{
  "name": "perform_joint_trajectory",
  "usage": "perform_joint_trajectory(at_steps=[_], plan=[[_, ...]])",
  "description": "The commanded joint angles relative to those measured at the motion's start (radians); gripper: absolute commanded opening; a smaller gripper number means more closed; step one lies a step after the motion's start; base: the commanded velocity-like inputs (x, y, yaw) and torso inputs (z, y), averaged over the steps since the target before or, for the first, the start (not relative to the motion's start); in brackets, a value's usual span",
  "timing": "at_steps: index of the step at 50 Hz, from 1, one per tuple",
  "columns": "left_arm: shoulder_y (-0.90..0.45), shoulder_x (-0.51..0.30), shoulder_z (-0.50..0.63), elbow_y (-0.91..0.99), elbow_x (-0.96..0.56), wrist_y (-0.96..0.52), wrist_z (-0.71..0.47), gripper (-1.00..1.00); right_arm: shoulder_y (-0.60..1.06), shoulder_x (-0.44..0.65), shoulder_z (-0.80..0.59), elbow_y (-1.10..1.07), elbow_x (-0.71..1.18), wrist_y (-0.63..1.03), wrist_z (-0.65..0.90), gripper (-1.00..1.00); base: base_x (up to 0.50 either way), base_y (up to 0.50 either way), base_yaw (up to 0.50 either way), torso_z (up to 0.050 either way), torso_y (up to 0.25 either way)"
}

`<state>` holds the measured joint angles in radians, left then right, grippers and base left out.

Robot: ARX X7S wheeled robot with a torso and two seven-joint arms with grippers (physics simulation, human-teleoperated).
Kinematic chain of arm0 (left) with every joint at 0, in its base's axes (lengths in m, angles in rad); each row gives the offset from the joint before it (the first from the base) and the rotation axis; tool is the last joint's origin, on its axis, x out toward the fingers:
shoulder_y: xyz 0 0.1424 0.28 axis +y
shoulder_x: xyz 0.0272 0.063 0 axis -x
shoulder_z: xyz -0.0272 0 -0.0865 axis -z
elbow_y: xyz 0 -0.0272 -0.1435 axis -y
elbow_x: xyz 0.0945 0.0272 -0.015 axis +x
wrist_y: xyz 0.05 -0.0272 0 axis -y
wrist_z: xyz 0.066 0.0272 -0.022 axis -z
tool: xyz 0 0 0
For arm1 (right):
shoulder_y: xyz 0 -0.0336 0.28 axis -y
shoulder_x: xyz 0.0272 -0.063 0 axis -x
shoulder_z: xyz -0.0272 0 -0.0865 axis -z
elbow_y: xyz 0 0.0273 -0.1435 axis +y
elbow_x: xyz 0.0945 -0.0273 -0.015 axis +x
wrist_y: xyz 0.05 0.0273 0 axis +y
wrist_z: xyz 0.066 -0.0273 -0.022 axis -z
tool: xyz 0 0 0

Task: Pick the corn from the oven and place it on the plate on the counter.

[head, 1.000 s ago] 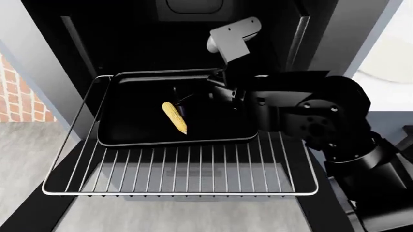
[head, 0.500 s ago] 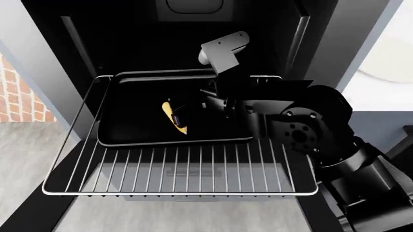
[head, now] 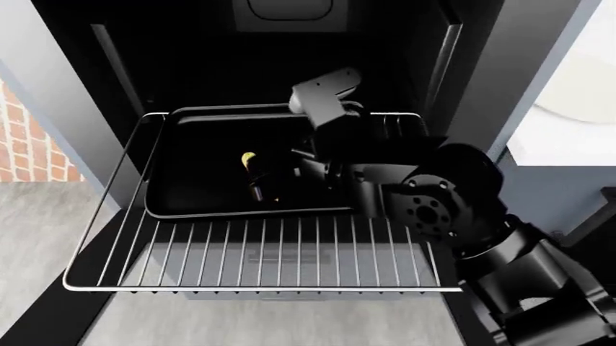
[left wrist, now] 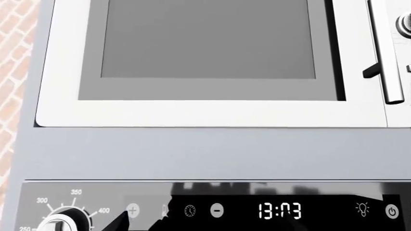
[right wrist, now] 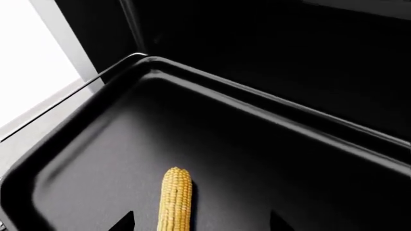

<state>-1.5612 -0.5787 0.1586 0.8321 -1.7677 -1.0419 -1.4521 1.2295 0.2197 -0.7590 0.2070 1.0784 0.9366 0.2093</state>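
The corn (head: 248, 160) lies on the black baking tray (head: 192, 173) on the oven's wire rack (head: 279, 252). My right gripper (head: 265, 176) reaches into the oven and is low over the corn, partly hiding it. In the right wrist view the corn (right wrist: 176, 197) lies between the open fingertips (right wrist: 125, 222), nearer one of them, with my right gripper (right wrist: 202, 222) not closed on it. The plate (head: 589, 86) rests on the white counter (head: 558, 148) at the far right. Only a dark fingertip (left wrist: 121, 220) of my left gripper (left wrist: 200, 222) shows, held off to one side.
The left wrist view faces a microwave door (left wrist: 209, 43) above a black control panel with a lit clock (left wrist: 279, 211) and a dial (left wrist: 61, 222). The oven's dark side walls (head: 115, 79) flank the pulled-out rack. A brick wall (head: 29, 137) is at the left.
My right arm has moved left and down into the tray. The gripper went from beside the corn to straddling it, and now covers most of the cob in the head view.
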Motion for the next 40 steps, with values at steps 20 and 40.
perform_joint_trajectory(at_steps=[20, 40], plan=[[0.031, -0.015, 0.0, 0.02, 0.007, 0.032, 0.002, 1.0, 0.005, -0.041, -0.04, 0.107, 0.009, 0.033, -0.026, 1.0, 0.0, 0.0, 0.0, 0.0, 0.0], [0.035, -0.004, 0.021, 0.015, 0.029, 0.039, 0.014, 1.0, -0.017, -0.036, -0.055, 0.115, 0.0, 0.006, -0.038, 1.0, 0.0, 0.0, 0.0, 0.0, 0.0]])
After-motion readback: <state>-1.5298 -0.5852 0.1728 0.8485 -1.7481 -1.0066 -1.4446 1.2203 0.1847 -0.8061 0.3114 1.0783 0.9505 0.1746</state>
